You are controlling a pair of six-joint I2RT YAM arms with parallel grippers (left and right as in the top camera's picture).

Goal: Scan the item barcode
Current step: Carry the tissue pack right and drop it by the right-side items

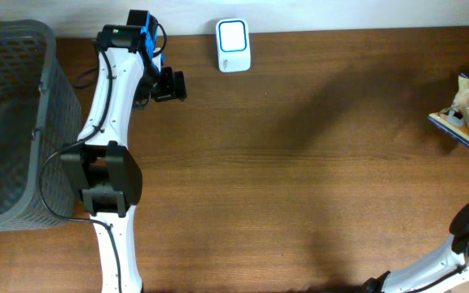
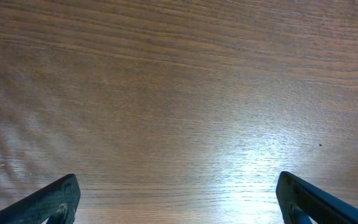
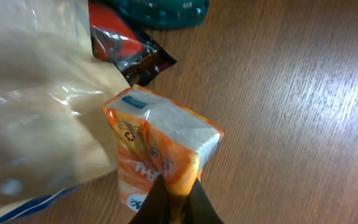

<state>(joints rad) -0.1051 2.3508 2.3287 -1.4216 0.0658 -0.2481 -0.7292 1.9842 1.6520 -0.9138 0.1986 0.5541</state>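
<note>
The right gripper (image 3: 174,204) is pinched narrow on the lower edge of a tilted orange packet (image 3: 160,146), at the right edge of the bench (image 3: 303,93). Just beside the packet lies a clear bag (image 3: 36,106), with a red wrapper (image 3: 126,53) and a teal object (image 3: 160,7) beyond. The left gripper (image 2: 176,193) hangs with its 2 fingers wide over bare wood near the far edge. Nearby at that edge sits the white scanner (image 1: 233,45), well apart from the packet. The grey mesh basket (image 1: 47,89) stands at the left edge, only its own mesh showing inside.
</note>
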